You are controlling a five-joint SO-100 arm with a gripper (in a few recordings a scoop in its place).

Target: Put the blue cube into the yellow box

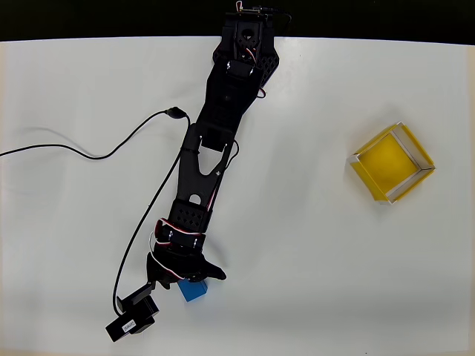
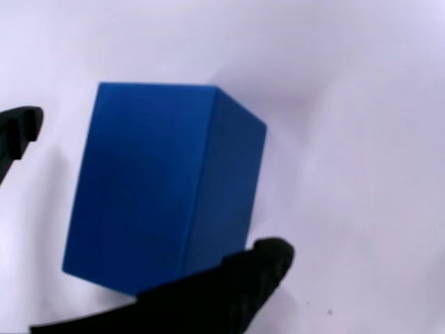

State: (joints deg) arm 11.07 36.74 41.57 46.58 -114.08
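Overhead view: black arm's jaws [image 1: 187, 280] spread wide around the small solid bright-blue cube [image 1: 193, 290] on the white counter [image 1: 312, 282] at lower left, one finger [image 2: 229, 292] just beside it in the wrist view, the square yellow open-topped box [image 1: 391, 163] well apart at right.

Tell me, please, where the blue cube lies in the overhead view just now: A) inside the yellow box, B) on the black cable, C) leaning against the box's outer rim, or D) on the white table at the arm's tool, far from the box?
D: the blue cube sits on the white table at the tool, well apart from the yellow box.
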